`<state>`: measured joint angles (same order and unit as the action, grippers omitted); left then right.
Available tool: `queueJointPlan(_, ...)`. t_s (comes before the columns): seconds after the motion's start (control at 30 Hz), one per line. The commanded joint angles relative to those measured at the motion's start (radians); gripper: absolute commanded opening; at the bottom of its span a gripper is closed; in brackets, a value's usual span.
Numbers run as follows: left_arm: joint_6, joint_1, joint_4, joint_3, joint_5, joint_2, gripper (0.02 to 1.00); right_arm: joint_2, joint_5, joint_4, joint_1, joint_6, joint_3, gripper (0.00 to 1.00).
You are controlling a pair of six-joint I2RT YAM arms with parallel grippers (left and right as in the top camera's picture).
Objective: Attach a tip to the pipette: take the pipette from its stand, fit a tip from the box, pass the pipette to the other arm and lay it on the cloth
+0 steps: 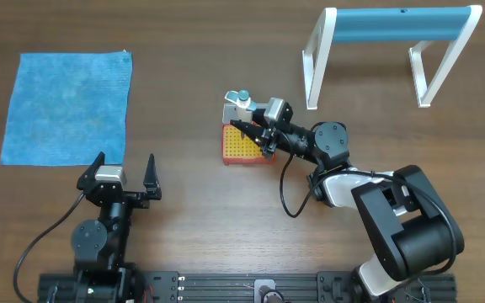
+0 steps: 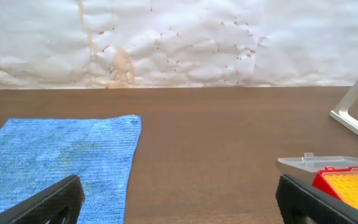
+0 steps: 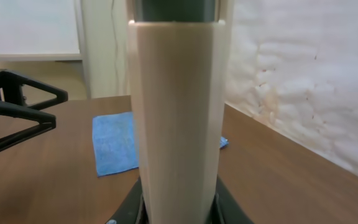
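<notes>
My right gripper [image 1: 257, 130] is shut on the pipette [image 1: 243, 103], a white body with a grey-blue knob, held above the red tip box with its yellow rack [image 1: 245, 146]. In the right wrist view the pipette's pale body [image 3: 178, 118] stands upright between the fingers. The blue cloth [image 1: 67, 108] lies flat at the far left of the table. My left gripper [image 1: 125, 173] is open and holds nothing, near the front edge just below the cloth. From the left wrist I see the cloth [image 2: 55, 162] and the tip box [image 2: 353, 185].
The white pipette stand with a blue top bar [image 1: 398, 29] is at the back right, with one leg [image 2: 356, 106] showing in the left wrist view. The tip box's clear lid [image 2: 316, 162] lies open behind it. Bare wooden table lies between the cloth and the box.
</notes>
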<state>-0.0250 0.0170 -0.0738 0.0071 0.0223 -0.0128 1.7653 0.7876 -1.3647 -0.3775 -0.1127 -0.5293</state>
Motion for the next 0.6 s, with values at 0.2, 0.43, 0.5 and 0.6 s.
queueJointPlan(0.2, -0.009, 0.003, -0.006, -0.002, -0.014, 0.007, 0.996, 0.038, -0.047, -0.011, -0.006, 0.015, 0.003, 0.077)
queueJointPlan(0.43, -0.009, 0.003, -0.006, -0.002, -0.014, 0.007, 0.996, 0.038, -0.074, -0.01, -0.006, 0.025, 0.003, 0.077)
queueJointPlan(0.5, -0.009, 0.003, -0.006, -0.002, -0.014, 0.007, 0.996, 0.038, -0.074, -0.01, -0.014, 0.025, 0.003, 0.077)
queueJointPlan(0.6, -0.009, 0.003, -0.006, -0.002, -0.014, 0.007, 0.996, 0.039, -0.093, -0.006, -0.027, 0.025, 0.003, 0.077)
